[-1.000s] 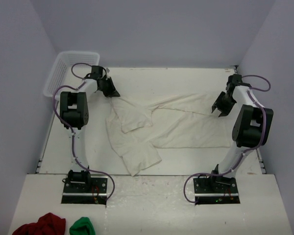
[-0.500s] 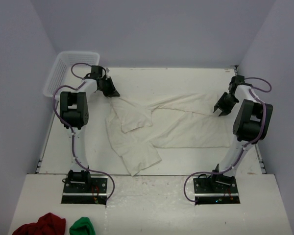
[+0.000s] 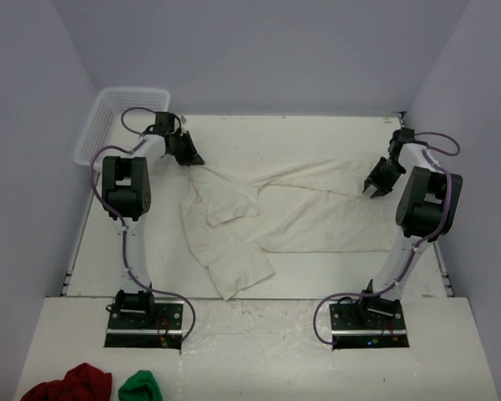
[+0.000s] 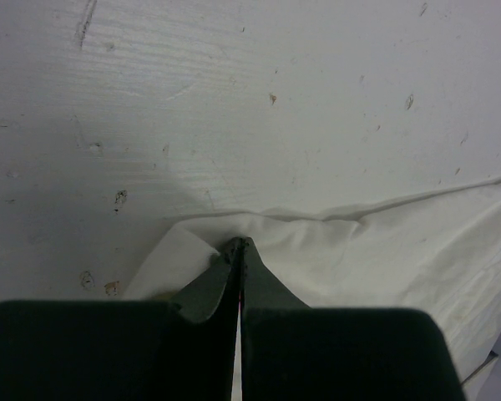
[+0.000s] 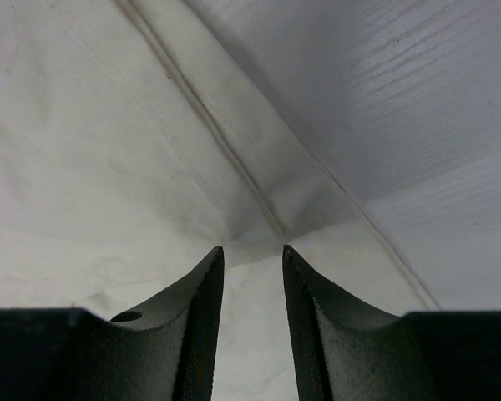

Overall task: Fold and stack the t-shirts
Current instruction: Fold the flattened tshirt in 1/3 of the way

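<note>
The off-white soft cotton t-shirts (image 3: 317, 217) lie spread in the middle of the white wooden table (image 3: 301, 142). The cloth reaches from the left arm's side across to the right arm's side. The right part lies mostly flat, and the left part (image 3: 225, 242) is crumpled and folded over itself toward the near edge. From above it is not possible to tell whether this is one shirt or two overlapping.

The left gripper (image 3: 192, 159) is at the far left corner of the cloth. In the left wrist view its dark fingertips (image 4: 238, 244) are pressed together on the edge of the cloth (image 4: 384, 251), which bunches up around them.

The right gripper (image 3: 374, 189) is at the far right edge of the cloth. In the right wrist view its fingers (image 5: 200, 284) stand a little apart, with a hem seam (image 5: 234, 159) running toward the gap, and it grips nothing.

A white plastic mesh basket (image 3: 92, 134) stands at the far left corner of the table. On the near shelf, by the left arm's base, lie a dark red cloth bundle (image 3: 67, 384) and a small bright green cloth bundle (image 3: 140, 387), just beside each other.
</note>
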`<state>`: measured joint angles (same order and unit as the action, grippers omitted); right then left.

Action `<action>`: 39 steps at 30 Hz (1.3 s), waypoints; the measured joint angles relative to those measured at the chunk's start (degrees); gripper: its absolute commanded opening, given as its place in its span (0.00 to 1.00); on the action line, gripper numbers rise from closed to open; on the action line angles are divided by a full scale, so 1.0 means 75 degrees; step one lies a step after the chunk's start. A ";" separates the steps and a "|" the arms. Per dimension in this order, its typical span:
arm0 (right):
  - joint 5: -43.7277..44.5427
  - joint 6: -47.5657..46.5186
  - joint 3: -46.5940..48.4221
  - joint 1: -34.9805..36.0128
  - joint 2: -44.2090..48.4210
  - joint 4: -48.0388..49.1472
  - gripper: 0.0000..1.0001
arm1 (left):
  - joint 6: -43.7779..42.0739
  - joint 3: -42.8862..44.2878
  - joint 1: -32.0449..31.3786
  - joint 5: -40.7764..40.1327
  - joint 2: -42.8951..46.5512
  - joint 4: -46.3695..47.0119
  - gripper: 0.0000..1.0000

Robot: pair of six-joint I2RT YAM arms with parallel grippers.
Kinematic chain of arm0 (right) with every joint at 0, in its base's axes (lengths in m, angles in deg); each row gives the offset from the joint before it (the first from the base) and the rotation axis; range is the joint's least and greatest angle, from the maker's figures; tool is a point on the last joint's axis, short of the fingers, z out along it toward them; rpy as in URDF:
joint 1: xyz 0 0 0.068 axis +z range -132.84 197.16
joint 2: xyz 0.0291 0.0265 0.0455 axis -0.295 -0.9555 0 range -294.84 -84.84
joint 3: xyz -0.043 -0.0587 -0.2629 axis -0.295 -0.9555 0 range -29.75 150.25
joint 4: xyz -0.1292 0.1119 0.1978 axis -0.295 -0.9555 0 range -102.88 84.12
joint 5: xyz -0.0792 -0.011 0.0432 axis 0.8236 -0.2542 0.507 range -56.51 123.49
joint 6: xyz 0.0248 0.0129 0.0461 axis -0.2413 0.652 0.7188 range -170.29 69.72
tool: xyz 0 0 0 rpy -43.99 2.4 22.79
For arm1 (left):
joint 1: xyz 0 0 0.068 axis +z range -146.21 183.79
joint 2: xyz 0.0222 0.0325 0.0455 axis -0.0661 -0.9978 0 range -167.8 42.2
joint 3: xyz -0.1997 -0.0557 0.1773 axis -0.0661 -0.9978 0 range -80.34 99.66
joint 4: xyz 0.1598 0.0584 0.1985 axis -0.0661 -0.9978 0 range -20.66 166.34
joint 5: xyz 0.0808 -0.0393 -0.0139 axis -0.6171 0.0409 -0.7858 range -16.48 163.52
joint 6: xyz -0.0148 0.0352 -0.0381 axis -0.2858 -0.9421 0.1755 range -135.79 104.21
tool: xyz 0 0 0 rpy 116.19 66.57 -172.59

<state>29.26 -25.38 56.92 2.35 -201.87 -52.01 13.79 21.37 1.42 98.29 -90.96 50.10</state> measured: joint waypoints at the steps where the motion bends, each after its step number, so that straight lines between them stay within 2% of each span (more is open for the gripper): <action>1: 0.0000 0.0000 0.0047 0.0000 -0.0006 -0.0070 0.36 | 0.0003 0.0000 0.0000 0.0009 0.0003 0.0000 0.00; 23: 0.0026 0.0038 0.0187 0.0003 -0.0038 -0.0376 0.38 | 0.0175 -0.0291 -0.0020 0.0015 0.0210 0.0009 0.00; 30: 0.0026 0.0099 0.0522 0.0032 -0.0367 -0.0428 0.33 | 0.0175 -0.0297 -0.0052 0.0012 0.0230 -0.0006 0.00; 35: 0.0023 0.0093 0.0714 0.0038 -0.0478 -0.0487 0.22 | 0.0175 -0.0300 -0.0052 0.0009 0.0262 -0.0055 0.00; 37: 0.0023 0.0096 0.0737 0.0038 -0.0490 -0.0530 0.24 | 0.0175 -0.0300 -0.0055 0.0009 0.0280 -0.0079 0.00; 39: 0.0006 0.0099 0.0831 0.0038 -0.0536 -0.0641 0.30 | 0.0175 -0.0300 -0.0055 0.0009 0.0289 -0.0108 0.00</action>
<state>29.31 -24.64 63.15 2.63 -205.89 -56.82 15.10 19.12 1.00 98.36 -88.80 49.30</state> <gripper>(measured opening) 0.250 0.002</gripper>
